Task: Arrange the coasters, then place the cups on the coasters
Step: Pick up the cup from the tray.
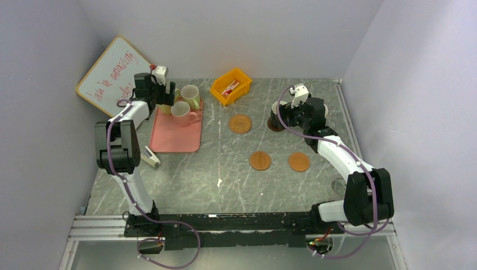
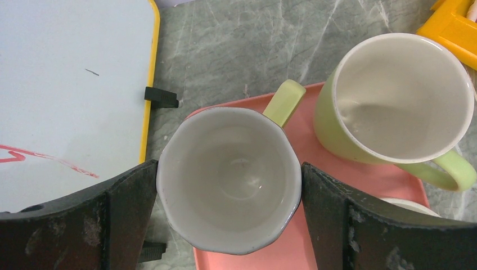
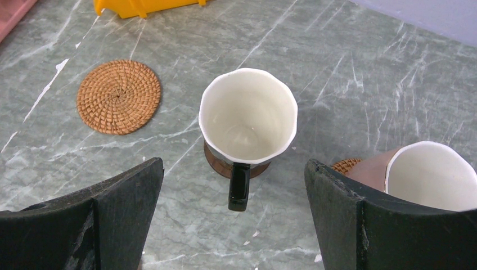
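A pale green cup [image 2: 230, 180] with a whitish inside stands on the back left corner of the pink tray [image 2: 315, 146]. My left gripper [image 2: 229, 169] is open, with one jaw close on each side of this cup. A second pale green cup [image 2: 394, 95] and a pink cup [image 1: 181, 111] share the tray. The black cup [image 3: 247, 121] sits on a dark brown coaster [image 3: 216, 160], just ahead of my open right gripper [image 3: 233, 163]. Another pink cup [image 3: 430, 174] rests on a woven coaster [image 3: 346, 165]. A woven coaster [image 1: 240, 124] and two orange-brown coasters [image 1: 260, 161] [image 1: 298, 162] lie bare.
A yellow bin [image 1: 230, 86] stands at the back centre. A whiteboard [image 1: 109, 73] leans at the back left, close to my left gripper [image 1: 163, 98]. A small white and black object [image 1: 151, 157] lies left of the tray's front edge [image 1: 177, 147].
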`<action>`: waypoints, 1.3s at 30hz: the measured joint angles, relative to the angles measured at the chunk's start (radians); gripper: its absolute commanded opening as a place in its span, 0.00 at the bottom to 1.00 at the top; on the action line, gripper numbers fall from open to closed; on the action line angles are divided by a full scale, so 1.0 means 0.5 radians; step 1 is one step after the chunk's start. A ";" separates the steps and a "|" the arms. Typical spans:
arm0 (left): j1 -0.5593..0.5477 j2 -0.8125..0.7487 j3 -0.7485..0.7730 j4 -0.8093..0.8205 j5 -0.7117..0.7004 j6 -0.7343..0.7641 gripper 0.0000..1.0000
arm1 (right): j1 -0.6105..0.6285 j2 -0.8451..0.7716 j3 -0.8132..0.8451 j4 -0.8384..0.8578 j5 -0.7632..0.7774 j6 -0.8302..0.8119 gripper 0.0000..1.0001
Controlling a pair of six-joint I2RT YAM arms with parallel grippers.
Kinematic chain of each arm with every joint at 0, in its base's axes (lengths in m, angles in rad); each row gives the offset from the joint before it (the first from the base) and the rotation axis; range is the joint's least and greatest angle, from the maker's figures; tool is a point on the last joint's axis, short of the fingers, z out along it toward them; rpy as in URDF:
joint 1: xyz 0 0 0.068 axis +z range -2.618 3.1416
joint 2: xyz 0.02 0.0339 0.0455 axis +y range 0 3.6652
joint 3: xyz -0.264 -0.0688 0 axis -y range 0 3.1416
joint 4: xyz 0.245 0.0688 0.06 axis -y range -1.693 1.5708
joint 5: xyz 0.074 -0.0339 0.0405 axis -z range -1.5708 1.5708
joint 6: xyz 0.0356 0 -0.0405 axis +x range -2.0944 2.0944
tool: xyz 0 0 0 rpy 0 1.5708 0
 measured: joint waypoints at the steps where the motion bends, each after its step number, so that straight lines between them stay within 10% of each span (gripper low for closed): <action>1: 0.000 0.000 0.000 0.000 0.000 -0.001 0.96 | 0.000 0.000 0.000 0.000 0.000 0.000 1.00; 4: 0.000 0.000 0.000 0.002 0.000 -0.002 0.97 | 0.000 0.000 0.000 0.001 0.000 -0.001 1.00; 7: 0.000 0.000 -0.001 0.008 -0.001 -0.006 0.70 | 0.000 0.000 0.000 0.000 0.000 -0.001 1.00; 39: 0.020 -0.277 -0.304 0.089 -0.084 -0.043 0.55 | 0.000 0.000 0.000 0.001 -0.001 -0.001 1.00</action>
